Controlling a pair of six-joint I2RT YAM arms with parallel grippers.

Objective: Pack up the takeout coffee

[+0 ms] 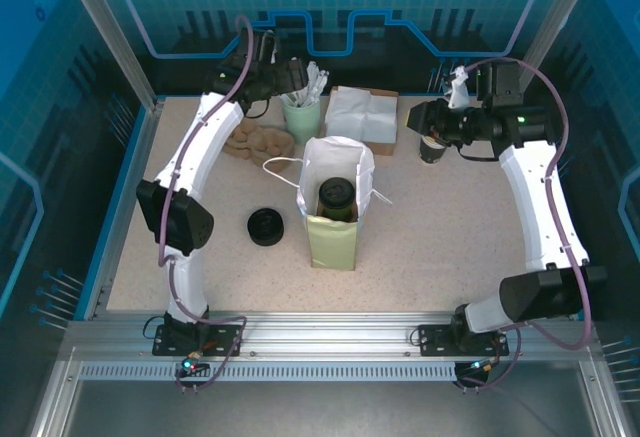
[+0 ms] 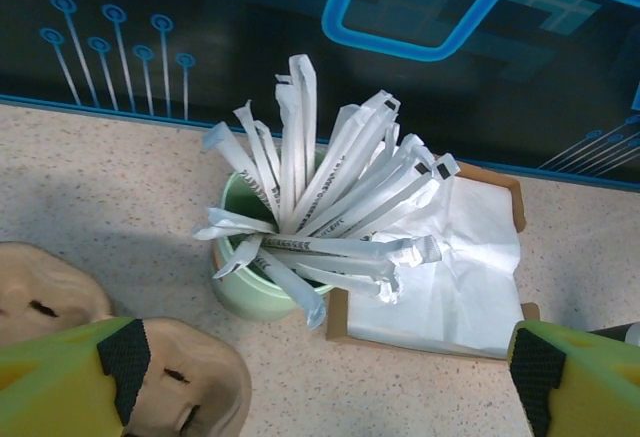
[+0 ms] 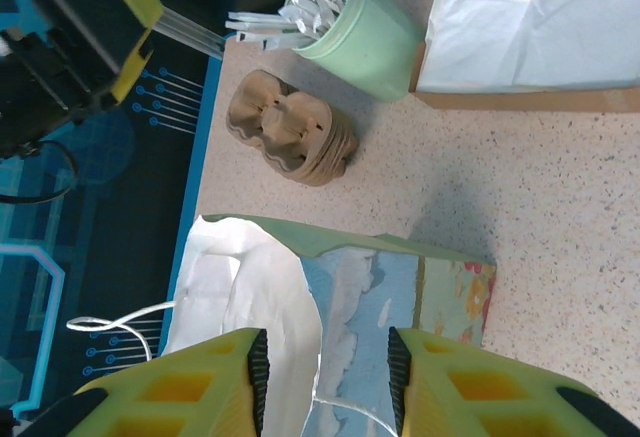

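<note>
Coffee cup (image 1: 337, 198) stands upright inside the open paper bag (image 1: 334, 242) at mid-desk (image 1: 450, 247). We note a loose black lid (image 1: 266, 226) lying just beside the bag, on the left arm's side. Left gripper (image 2: 325, 362) is spread wide and holds nothing, poised near the green cup of wrapped straws (image 2: 250, 292) and the napkin box (image 2: 470, 287). Right gripper (image 3: 325, 372) is partly spread; we see nothing between its fingers. It hangs far right, by a dark cup (image 1: 432, 149).
</note>
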